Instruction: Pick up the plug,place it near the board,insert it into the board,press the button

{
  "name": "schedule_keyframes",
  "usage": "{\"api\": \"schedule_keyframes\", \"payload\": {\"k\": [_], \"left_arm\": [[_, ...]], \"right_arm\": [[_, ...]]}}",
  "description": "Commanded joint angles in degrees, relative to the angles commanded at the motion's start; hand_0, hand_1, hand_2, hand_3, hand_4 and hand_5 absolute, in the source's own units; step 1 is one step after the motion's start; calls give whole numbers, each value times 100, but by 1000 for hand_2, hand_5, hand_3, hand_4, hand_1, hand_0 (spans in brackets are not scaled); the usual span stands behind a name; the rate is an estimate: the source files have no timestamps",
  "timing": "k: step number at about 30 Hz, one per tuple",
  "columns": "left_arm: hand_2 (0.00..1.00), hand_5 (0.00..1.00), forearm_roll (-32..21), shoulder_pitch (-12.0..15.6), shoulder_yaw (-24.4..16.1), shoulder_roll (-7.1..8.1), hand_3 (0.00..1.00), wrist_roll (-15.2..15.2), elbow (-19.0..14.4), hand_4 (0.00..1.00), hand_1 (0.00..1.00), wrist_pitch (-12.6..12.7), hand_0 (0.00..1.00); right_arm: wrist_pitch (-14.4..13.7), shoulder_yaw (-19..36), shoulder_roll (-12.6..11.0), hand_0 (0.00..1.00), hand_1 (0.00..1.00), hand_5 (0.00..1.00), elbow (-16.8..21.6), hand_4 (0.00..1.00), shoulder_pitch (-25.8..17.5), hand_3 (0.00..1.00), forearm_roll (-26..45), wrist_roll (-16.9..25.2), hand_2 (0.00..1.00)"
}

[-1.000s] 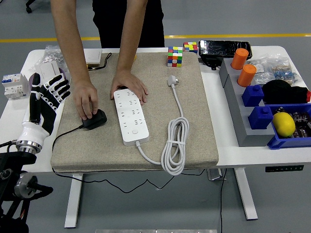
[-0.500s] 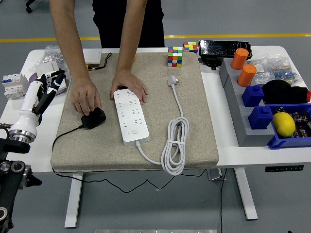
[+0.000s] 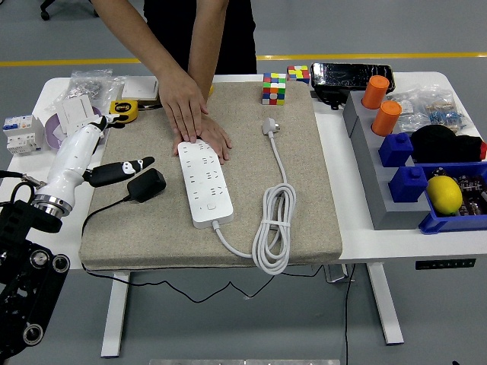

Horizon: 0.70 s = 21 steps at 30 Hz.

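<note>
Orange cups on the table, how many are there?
2. Both stand on the grey block at the table's right: one orange cup at its far end, beside the black case, and the other just nearer, by a blue block. Clutter could hide more.

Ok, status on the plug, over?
Left robot hand open beside plug, no grasp. Plug on mat, left of board. Person's hands on board's far end.

White table [image 3: 358, 236] — beige mat [image 3: 304, 205], grey bin rack [image 3: 370, 186], breaker [image 3: 20, 134] directly on it.
</note>
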Motion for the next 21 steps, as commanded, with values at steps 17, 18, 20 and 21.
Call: {"api": "schedule_keyframes", "payload": {"k": [17,18,20,21], "left_arm": [[998,531,305,-590,430,-148,998,-33,1665,998,998,158,898],[998,512,305,-609,428,-155,998,-45,1748,998,998,186,933],[998,512,305,-656,415,-182,998,-73,1942,998,998,275,933],[998,512,305,-673,406,-192,998,-76,2002,998,998,292,933]], "right_arm": [[7,-45,-43,856,787,998,0,998,-22,814,-22,-28,770],[7,-46,-42,855,789,998,0,998,-23,813,-21,-26,770],[7,-61,-43,855,789,998,0,998,-16,813,-7,-17,770],[7,-61,-44,855,789,998,0,998,-13,813,-6,-16,770]]}}
